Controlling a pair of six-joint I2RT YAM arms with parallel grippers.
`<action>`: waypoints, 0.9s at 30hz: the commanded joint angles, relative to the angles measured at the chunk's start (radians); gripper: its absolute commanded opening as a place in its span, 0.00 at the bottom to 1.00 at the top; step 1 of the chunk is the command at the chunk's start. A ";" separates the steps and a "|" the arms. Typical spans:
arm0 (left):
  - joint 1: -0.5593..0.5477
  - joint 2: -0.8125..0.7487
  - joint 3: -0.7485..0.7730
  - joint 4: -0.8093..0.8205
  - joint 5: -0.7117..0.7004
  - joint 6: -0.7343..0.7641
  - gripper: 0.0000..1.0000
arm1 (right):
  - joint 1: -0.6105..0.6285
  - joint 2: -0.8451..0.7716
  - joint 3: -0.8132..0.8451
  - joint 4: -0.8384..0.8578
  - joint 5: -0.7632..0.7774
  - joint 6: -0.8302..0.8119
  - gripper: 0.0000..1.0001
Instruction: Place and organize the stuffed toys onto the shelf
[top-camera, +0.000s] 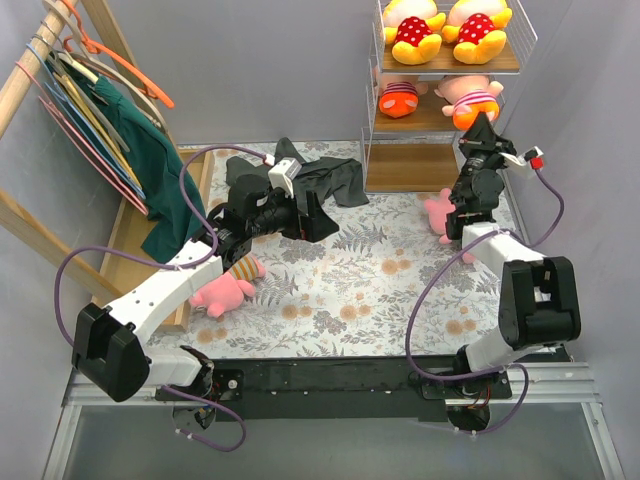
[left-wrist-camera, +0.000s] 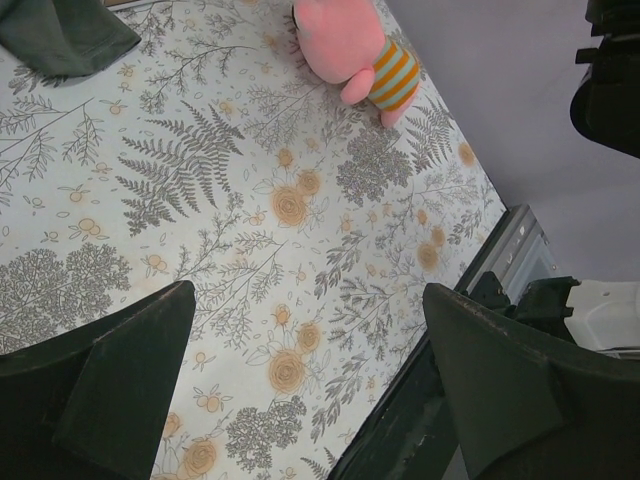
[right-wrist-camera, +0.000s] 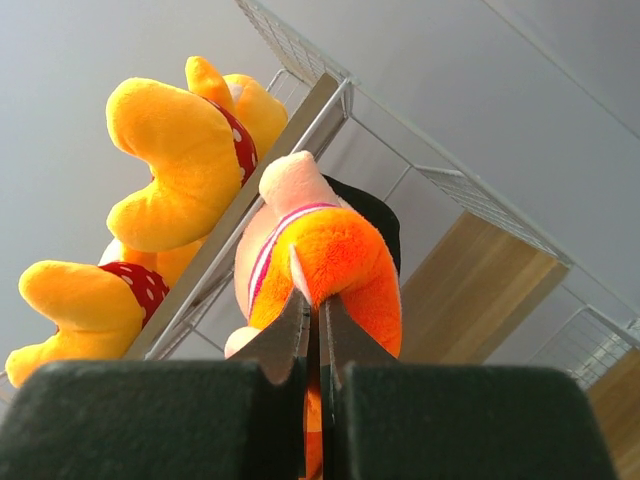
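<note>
The shelf (top-camera: 410, 168) stands at the back right. Two yellow dolls in red dotted dresses (top-camera: 415, 25) (top-camera: 478, 25) lie on its top board; they also show in the right wrist view (right-wrist-camera: 185, 150). On the middle board lie two striped dolls. My right gripper (top-camera: 480, 125) is shut on one striped doll's orange leg (right-wrist-camera: 345, 265) at the board's edge. One pink doll (top-camera: 440, 212) lies on the mat by the right arm, another (top-camera: 225, 290) by the left arm. My left gripper (top-camera: 308, 215) hangs open and empty (left-wrist-camera: 310, 390) above the mat.
A slanted wooden clothes rail (top-camera: 40, 60) with hangers and a green garment (top-camera: 160, 170) fills the left side. A dark grey cloth (top-camera: 330, 180) lies on the floral mat (top-camera: 370, 280) behind the left gripper. The shelf's bottom board is bare.
</note>
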 joint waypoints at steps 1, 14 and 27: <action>-0.004 -0.052 -0.019 0.024 0.016 -0.004 0.98 | -0.003 0.049 0.109 0.061 0.049 0.025 0.01; -0.006 -0.086 -0.031 0.045 0.008 -0.018 0.98 | -0.006 0.266 0.251 0.123 0.109 0.051 0.01; -0.006 -0.061 -0.028 0.045 0.042 -0.024 0.98 | 0.003 0.385 0.425 -0.103 0.148 0.157 0.06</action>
